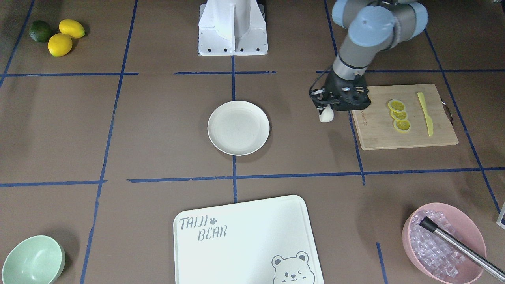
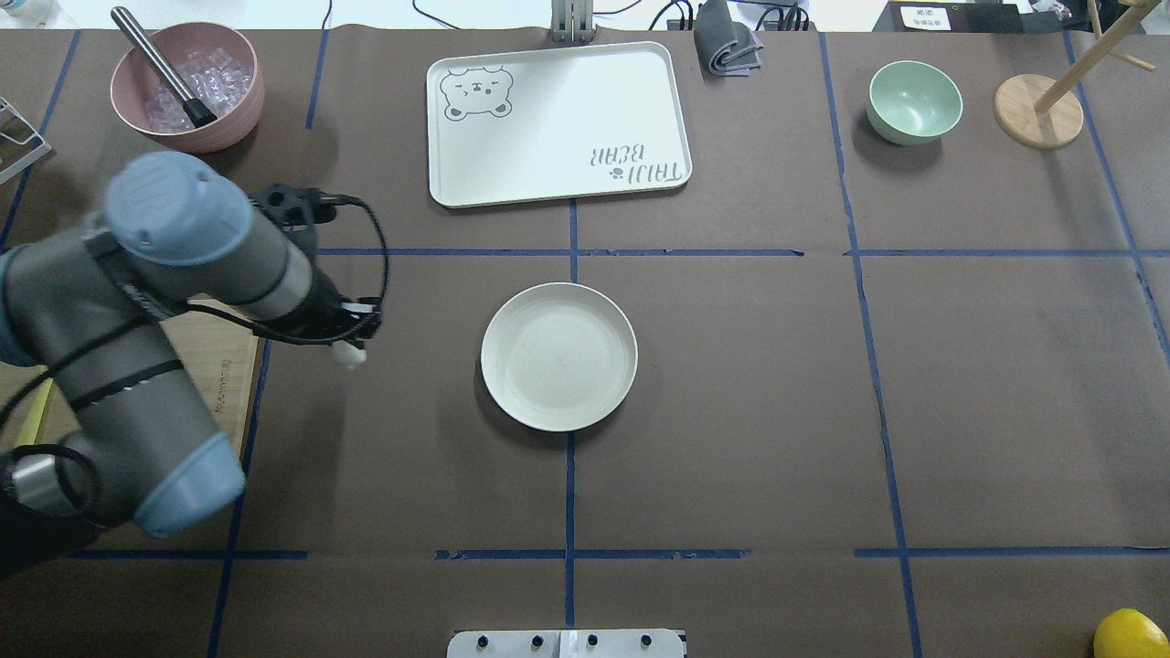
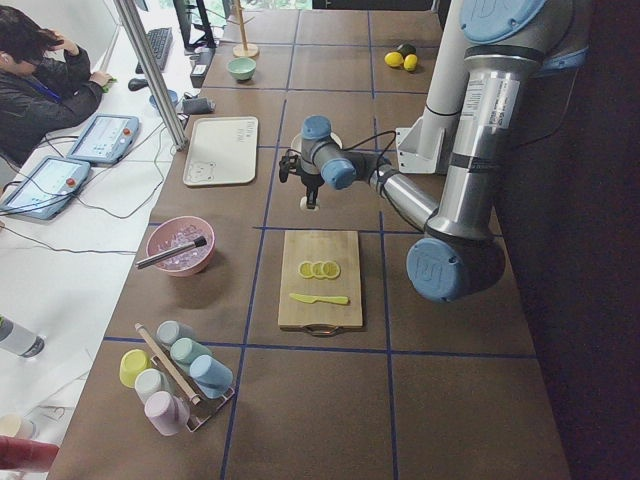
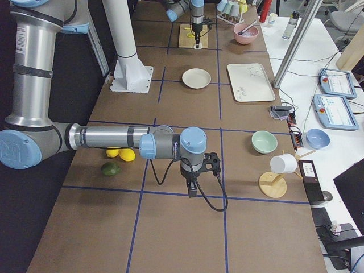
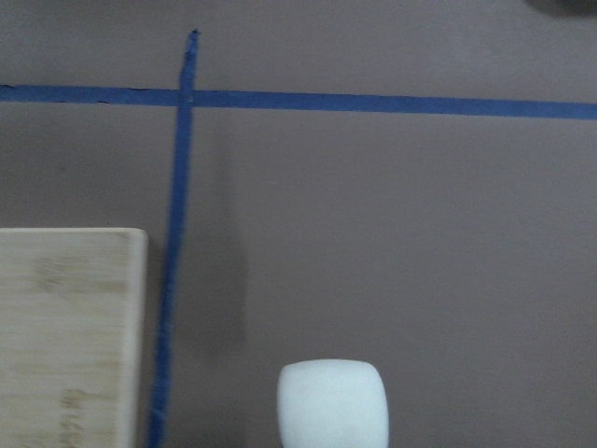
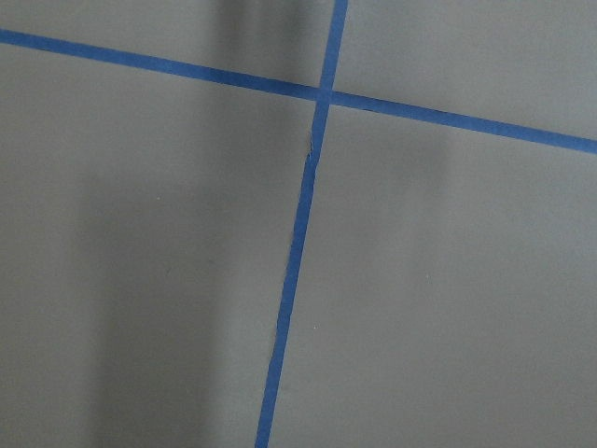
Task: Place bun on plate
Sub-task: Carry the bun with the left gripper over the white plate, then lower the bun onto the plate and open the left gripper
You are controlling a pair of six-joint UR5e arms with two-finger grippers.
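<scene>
Found the left arm nearest the overhead camera, filling that view's left side and reaching forward over the brown table. Saw the right arm stretched low along the table's other end, well apart from everything else noted. Noted a white bear-printed board at the operators' edge, straight across from the robot's base. Noted a wooden cutting board on the left arm's side, lying flat. Spotted a pink bowl past it toward the operators, filled with clear cubes, a metal rod resting across its rim. Located the plate at the table's middle, on a blue tape line. Spotted a green bowl at the operators' edge on the right arm's side. Made out the left gripper pointing down between cutting board and plate, fingers clenched on the bun. Could not tell from the side view whether the right gripper was spread or closed. Saw the bun hanging just beside the cutting board's edge, over bare table, well apart from the plate. Counted three lemon slices overlapping in a row on the cutting board, with a thin yellow knife lying near them, not touching.
</scene>
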